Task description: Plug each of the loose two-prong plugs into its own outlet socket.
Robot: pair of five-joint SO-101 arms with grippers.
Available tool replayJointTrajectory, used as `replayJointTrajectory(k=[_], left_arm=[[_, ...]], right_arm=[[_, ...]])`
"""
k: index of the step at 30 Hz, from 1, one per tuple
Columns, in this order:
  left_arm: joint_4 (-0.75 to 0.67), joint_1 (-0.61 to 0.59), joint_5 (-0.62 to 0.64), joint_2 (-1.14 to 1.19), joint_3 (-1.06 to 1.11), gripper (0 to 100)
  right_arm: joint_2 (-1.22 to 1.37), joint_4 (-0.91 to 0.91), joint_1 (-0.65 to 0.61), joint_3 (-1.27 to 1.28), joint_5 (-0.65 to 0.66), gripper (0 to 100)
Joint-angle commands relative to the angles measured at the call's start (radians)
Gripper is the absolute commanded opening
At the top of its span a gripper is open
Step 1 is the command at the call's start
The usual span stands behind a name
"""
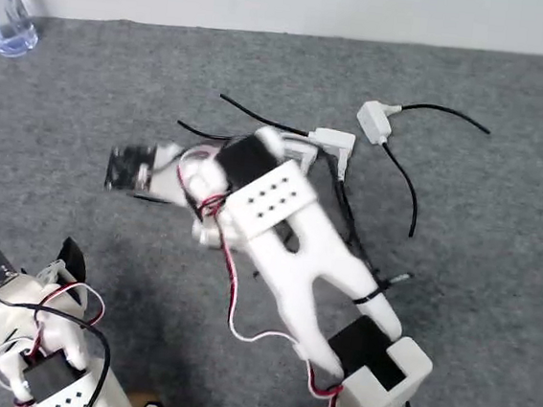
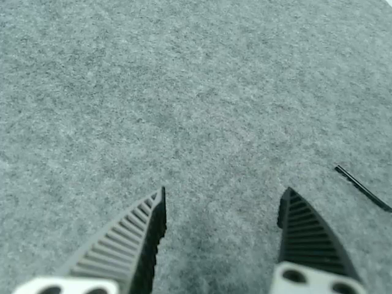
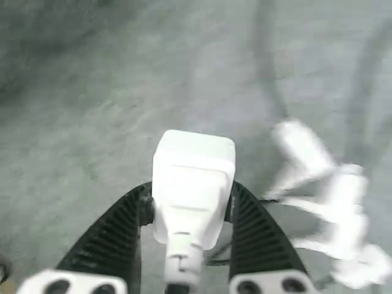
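The white plug sits clamped between the fingers of my right tool over the grey table, with other white plug pieces lying near it. My left tool hangs spread apart over the table, a black cable off to one side.

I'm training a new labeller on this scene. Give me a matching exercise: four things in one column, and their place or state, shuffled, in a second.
Things
1. left gripper
2. right gripper
3. bottle
4. plug

Place or state
A. at the far corner of the mat
B. open over bare mat
C. lying loose on the mat, black cord attached
D. shut on a white block

Pairs: 1-B, 2-D, 3-A, 4-C.
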Motion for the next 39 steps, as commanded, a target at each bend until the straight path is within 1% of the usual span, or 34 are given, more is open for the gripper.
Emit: replayJointTrajectory(k=[1,3,8,12,16,19,22,29,33,35,39], left_arm=[[0.0,-0.005,-0.005,-0.008,-0.007,28],[0.0,-0.003,-0.005,-0.008,-0.007,28],[0.0,0.0,-0.005,-0.008,-0.007,28],[0.0,0.0,-0.005,-0.008,-0.007,28],[0.0,0.002,-0.005,-0.008,-0.007,28],[0.0,0.002,-0.005,-0.008,-0.007,28],[0.0,0.002,-0.005,-0.008,-0.007,28],[0.0,0.002,-0.005,-0.008,-0.007,28],[0.0,0.002,-0.005,-0.008,-0.007,28],[0.0,0.002,-0.005,-0.008,-0.007,28],[0.0,0.002,-0.005,-0.008,-0.007,28]], right_arm=[[-0.061,-0.039,0.101,-0.226,-0.008,0.8],[-0.061,-0.113,0.173,-0.262,-0.008,0.8],[-0.065,-0.332,0.334,-0.261,-0.008,0.8],[-0.058,-0.441,0.435,-0.261,-0.008,0.8],[0.015,-0.598,0.509,-0.244,-0.008,0.8],[0.099,-0.705,0.539,-0.241,-0.012,0.8],[0.202,-0.769,0.55,-0.241,-0.012,0.8],[0.415,-0.845,0.55,-0.242,-0.014,0.8],[0.487,-0.866,0.55,-0.244,-0.012,1.0],[0.506,-0.863,0.55,-0.244,-0.012,4.6],[0.519,-0.808,0.549,-0.241,-0.014,24.4]])
